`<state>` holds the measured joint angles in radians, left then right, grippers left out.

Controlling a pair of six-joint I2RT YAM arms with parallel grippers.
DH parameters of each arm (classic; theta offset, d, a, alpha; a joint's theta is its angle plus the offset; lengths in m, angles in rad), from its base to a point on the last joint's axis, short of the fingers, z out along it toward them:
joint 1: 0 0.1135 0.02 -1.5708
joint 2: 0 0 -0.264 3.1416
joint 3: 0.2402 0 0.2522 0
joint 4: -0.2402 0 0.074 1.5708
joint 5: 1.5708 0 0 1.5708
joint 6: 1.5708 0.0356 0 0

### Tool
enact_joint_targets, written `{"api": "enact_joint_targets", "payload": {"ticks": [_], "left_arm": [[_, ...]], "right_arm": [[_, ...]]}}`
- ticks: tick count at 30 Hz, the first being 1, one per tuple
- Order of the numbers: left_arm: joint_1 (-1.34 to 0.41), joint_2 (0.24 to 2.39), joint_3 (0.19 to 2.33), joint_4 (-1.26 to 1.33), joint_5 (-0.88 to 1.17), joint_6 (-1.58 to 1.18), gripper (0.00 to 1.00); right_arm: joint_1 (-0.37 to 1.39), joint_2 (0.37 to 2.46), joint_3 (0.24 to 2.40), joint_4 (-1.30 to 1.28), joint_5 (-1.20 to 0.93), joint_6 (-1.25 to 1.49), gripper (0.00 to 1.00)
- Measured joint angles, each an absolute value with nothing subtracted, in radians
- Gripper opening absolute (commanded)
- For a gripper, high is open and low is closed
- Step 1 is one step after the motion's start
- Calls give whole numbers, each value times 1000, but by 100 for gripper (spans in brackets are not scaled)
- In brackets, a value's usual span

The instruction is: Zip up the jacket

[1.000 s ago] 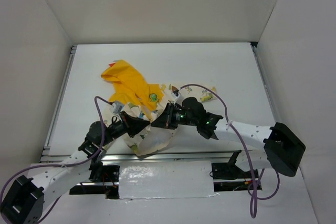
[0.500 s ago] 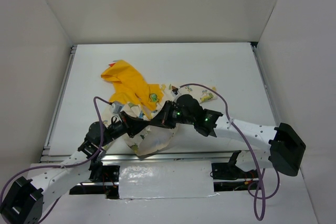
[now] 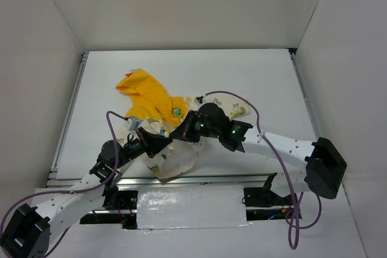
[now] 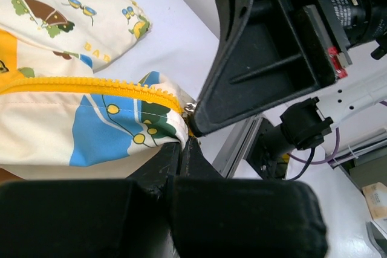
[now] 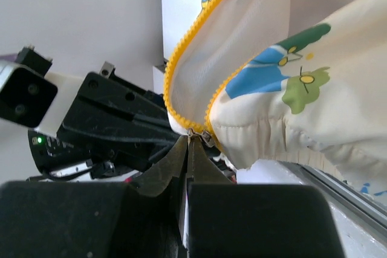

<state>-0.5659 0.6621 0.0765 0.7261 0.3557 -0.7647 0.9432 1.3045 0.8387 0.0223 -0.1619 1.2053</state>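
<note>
The jacket, cream with cartoon prints and a yellow hood, lies crumpled at the table's near middle. Its lower hem is lifted between the two grippers. My left gripper is shut on the hem's corner beside the zipper's bottom end. The yellow zipper runs left from there. My right gripper is shut on the metal zipper pull at the foot of the open yellow teeth. The two grippers' tips almost touch. The right gripper's black body fills the left wrist view's upper right.
White walls enclose the table on three sides. A metal rail runs along the near edge, close under the lifted hem. Purple cables loop over both arms. The left gripper's body shows behind the zipper in the right wrist view.
My right arm has shifted left and a little away, carrying the zipper pull with it. The left gripper has stayed on the hem.
</note>
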Motion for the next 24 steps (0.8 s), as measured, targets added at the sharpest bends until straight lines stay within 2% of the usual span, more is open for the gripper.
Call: {"api": "enact_joint_targets", "payload": {"ticks": [9,18,22,24], "left_arm": [[-559,715,75,762,338,-779,0],[-562,737,74,751,335,-790,0],[-571,739,73,752,334,-793,0],[-595,743,70,748,321,-793,0]], "right_arm": [[897,1423,1032,-52,-200,1180,0],[868,1443,1046,-55,-210,1164,0],[804,1568,1154,-56,-231,1145,0],[740,1700,1293,-72,-257,1145,0]]}}
